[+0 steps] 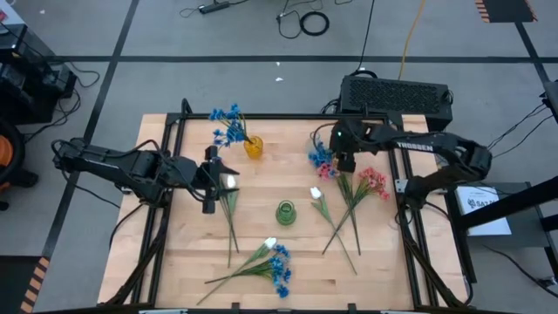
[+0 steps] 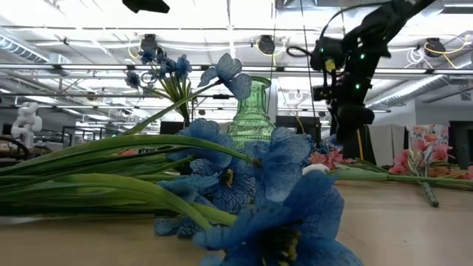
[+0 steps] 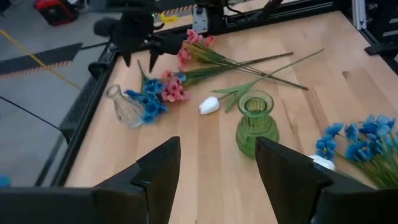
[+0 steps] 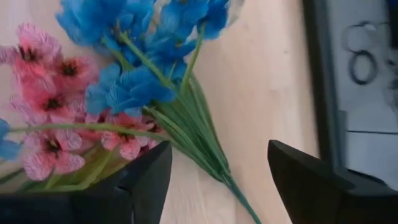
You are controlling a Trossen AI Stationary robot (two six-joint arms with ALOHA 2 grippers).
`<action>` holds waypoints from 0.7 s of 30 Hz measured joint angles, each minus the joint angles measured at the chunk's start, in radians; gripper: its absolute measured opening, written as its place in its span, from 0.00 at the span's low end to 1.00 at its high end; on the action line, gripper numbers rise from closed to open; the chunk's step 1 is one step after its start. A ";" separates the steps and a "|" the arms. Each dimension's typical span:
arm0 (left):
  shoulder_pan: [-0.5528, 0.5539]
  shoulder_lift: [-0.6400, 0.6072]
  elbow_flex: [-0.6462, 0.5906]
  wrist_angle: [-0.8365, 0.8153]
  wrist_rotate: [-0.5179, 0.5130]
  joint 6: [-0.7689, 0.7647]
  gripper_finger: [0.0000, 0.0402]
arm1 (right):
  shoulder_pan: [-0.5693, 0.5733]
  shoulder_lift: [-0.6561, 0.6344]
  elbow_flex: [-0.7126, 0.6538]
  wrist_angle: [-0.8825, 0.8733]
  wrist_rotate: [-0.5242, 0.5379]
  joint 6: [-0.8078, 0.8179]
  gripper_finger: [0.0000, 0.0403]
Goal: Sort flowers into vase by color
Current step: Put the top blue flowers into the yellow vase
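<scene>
Blue flowers (image 1: pixel 279 266) with a white bud (image 1: pixel 270 243): front edge of the table (image 1: pixel 375 270), stems fanned left. Green vase (image 1: pixel 286 212): centre, upright, unfilled. Amber vase (image 1: pixel 254 146): back, holding a blue sprig (image 1: pixel 228 125). Clear vase (image 3: pixel 124 107): right of centre, upright, blue blooms beside its base. Pink sprigs (image 1: pixel 373 181) and a white bud (image 1: pixel 316 194): beside it, loose. Right gripper (image 1: pixel 346 162): above that heap, jaws spread, gripping nothing. Left gripper (image 1: pixel 209 180): left of centre, jaws apart, empty.
</scene>
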 joint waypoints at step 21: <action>0.000 0.000 -0.001 -0.012 -0.018 0.021 0.53 | -0.153 0.230 0.000 0.055 -0.097 -0.154 0.63</action>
